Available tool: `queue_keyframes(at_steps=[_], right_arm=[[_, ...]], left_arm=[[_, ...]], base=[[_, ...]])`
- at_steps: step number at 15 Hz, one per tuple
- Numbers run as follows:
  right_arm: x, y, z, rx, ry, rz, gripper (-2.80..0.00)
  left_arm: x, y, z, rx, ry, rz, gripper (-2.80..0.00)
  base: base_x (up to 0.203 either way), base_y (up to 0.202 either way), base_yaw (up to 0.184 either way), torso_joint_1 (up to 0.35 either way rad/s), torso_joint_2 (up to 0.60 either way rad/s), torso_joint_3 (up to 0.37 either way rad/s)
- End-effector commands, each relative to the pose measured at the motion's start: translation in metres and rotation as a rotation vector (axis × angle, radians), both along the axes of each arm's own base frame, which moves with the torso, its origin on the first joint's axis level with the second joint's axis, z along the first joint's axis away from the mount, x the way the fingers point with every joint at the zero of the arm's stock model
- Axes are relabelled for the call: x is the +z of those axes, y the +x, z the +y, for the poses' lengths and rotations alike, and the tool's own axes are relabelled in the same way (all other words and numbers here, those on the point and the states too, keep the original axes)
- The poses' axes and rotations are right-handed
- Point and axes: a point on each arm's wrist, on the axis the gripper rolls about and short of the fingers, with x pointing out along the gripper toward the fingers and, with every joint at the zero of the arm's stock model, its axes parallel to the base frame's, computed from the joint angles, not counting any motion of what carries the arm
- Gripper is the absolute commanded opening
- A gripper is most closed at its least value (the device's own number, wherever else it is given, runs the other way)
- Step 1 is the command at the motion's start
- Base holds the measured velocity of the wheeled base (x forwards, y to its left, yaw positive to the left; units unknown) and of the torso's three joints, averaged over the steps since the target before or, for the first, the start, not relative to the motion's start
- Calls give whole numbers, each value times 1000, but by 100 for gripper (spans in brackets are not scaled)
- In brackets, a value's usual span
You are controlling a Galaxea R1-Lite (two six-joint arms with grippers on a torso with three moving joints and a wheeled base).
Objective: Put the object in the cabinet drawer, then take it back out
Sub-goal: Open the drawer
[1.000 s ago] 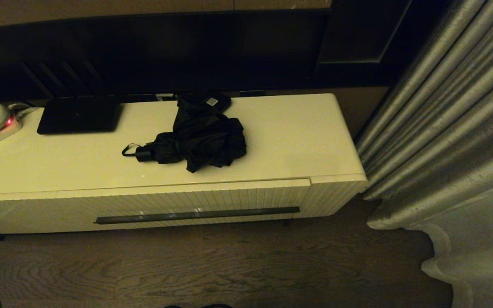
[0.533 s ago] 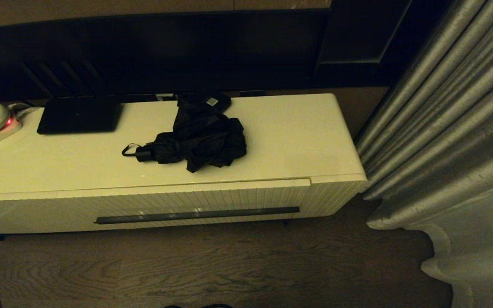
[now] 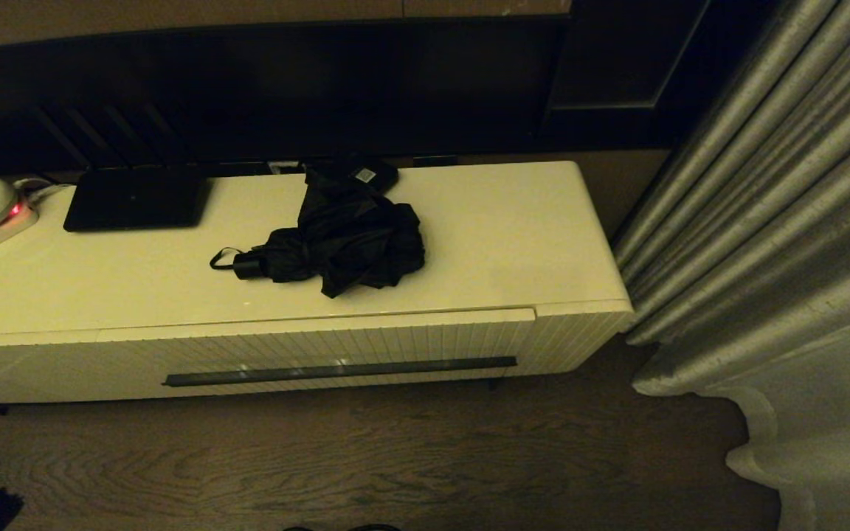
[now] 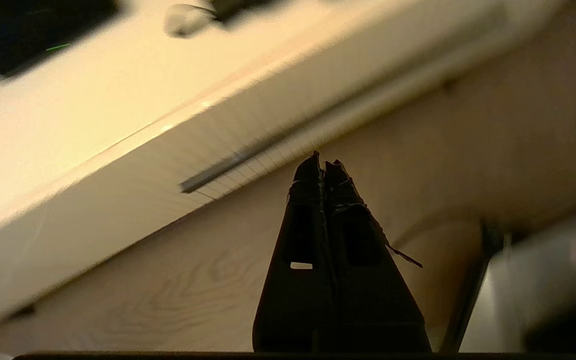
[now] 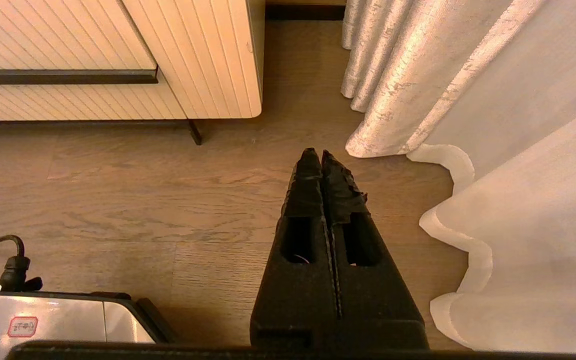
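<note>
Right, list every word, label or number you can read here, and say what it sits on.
Nothing reads clearly.
White sticker on the small black box: print too small to read.
Red-outlined label on the silver unit by the floor: handwritten marks, illegible.

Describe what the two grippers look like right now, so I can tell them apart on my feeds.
Both look alike: black, wedge-shaped fingers tapering to narrow tips, each finger with a rectangular cutout. The left gripper has a frayed thread hanging off one finger. The right gripper has wrinkled black tape wrapped near its tips. No markings are visible.
</note>
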Motion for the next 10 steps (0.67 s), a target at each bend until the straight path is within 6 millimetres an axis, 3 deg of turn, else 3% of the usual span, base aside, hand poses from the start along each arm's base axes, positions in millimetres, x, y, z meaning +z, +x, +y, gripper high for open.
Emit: queue_keyframes(at_steps=[1,4,10], right_arm=[[0,0,0,0,0,0,-280],[0,0,0,0,0,0,-280],[0,0,0,0,0,0,-280]], left_arm=[[10,52,-7,-95,105,213,-280],[12,83,-19,-270,293,346,-280],[-24,106,-50,-512,530,571,-280]], base=[[0,0,0,0,0,0],[0,0,0,0,0,0],[0,0,0,0,0,0]])
